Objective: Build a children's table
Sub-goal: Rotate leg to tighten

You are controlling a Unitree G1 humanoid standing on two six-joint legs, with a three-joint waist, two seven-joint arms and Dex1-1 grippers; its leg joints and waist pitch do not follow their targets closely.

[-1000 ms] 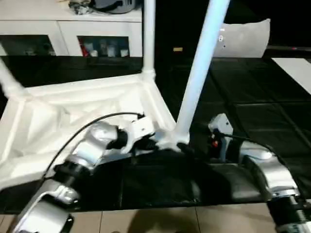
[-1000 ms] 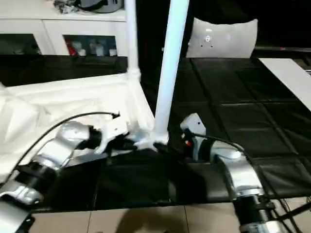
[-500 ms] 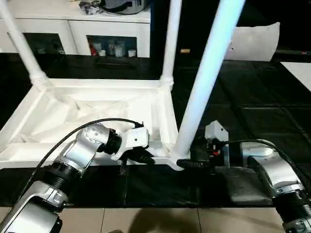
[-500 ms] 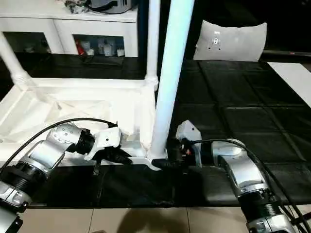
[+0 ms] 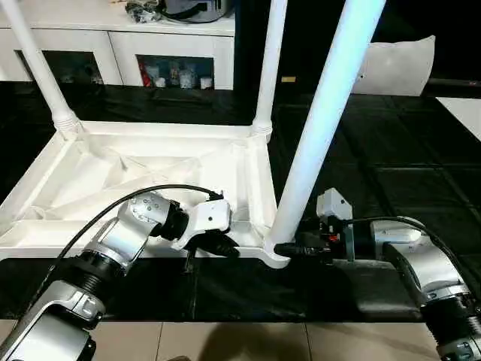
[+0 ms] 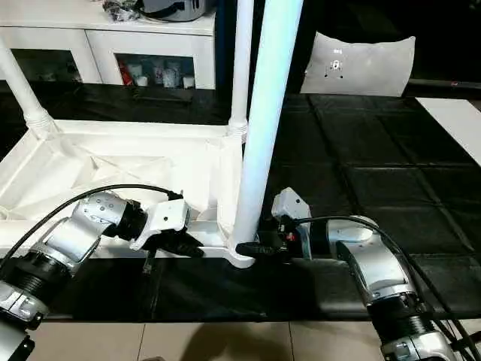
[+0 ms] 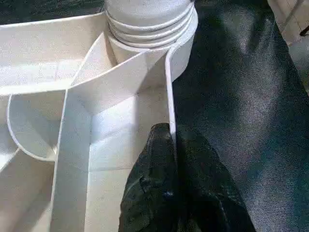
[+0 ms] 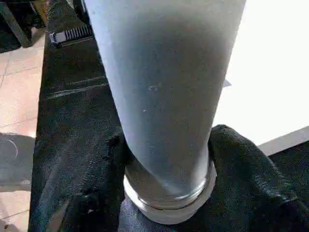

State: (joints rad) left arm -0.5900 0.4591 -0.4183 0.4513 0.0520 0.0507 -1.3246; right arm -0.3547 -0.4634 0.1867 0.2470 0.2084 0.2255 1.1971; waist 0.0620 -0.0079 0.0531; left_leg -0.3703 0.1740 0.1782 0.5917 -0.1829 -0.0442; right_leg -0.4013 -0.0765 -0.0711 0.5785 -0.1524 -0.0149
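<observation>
- Upturned table top (image 5: 150, 162), ribbed side up, on black mat (image 5: 391, 150);
- Left gripper (image 7: 171, 140) pinches its near rim;
- Right gripper (image 8: 166, 193) straddles near-corner leg (image 5: 319, 128) at its base, fingers either side.

A white leg (image 8: 164, 96) stands between the right tool's (image 8: 166, 193) two black fingers (image 8: 251, 179).

- Children's table (image 5: 150, 162): all white, with a ribbed underside.
- Nearest leg (image 5: 323, 120): white with a pale blue tint.
- Floor mat (image 5: 391, 173): black, in a square grid.
- Far cabinet (image 5: 113, 34): white.
- Forearms (image 5: 124, 233): silver; gripper fingers (image 7: 169, 188) black.
- Near floor (image 5: 248, 342): beige tile.
</observation>
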